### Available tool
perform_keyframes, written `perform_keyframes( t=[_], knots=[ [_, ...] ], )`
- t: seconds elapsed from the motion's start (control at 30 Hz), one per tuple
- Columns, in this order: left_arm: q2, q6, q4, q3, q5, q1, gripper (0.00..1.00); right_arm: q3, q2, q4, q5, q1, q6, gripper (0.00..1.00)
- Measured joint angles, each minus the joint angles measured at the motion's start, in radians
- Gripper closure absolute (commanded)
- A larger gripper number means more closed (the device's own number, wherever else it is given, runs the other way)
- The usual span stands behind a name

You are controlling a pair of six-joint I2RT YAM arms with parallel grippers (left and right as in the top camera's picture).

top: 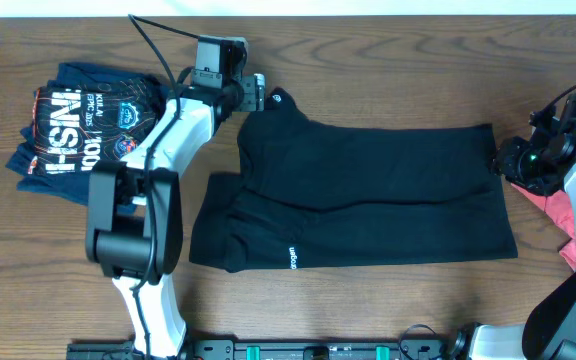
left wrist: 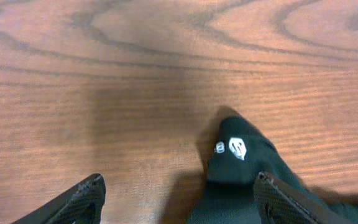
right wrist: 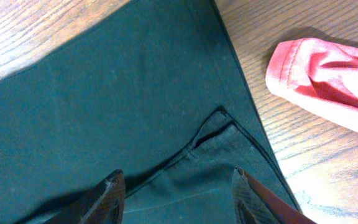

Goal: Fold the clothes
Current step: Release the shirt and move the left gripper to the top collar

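Jaws gape on both: our left gripper [left wrist: 179, 180] straddles the black T-shirt [left wrist: 235, 165] corner, our right gripper [right wrist: 178, 176] its hem, leaving the fold flat.

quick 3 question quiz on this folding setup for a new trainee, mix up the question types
1. In the overhead view, on which side of the black T-shirt does the navy printed shirt lie?
2. What lies on the table beside the T-shirt's edge in the right wrist view? A) coral-red garment B) white towel C) grey sock
3. True or false: the left gripper stands open at the T-shirt's logo corner.
Key: 1 left; 2 A; 3 true.
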Motion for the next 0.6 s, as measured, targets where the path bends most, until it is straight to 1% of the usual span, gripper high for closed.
perform_keyframes(
  t=[0.2,0.43,0.47,0.53,0.6],
  knots=[
    [0.081,-0.005,0.097,0.001,0.058,0.0,0.22,0.0,0.0,-0.003,0.0,0.0,-0.001,0.46],
    [0.159,-0.028,0.132,0.001,0.145,-0.006,0.23,0.0,0.0,-0.003,0.0,0.0,-0.001,0.46],
    [0.161,-0.032,0.13,0.006,0.155,-0.009,0.25,0.0,0.0,-0.004,0.0,0.0,-0.001,0.46],
    [0.163,-0.036,0.125,0.007,0.166,-0.019,0.34,0.0,0.0,-0.004,0.0,0.0,-0.001,0.46],
    [0.164,-0.042,0.124,0.007,0.176,-0.033,0.49,0.0,0.0,-0.004,0.0,0.0,-0.001,0.46]
  ],
)
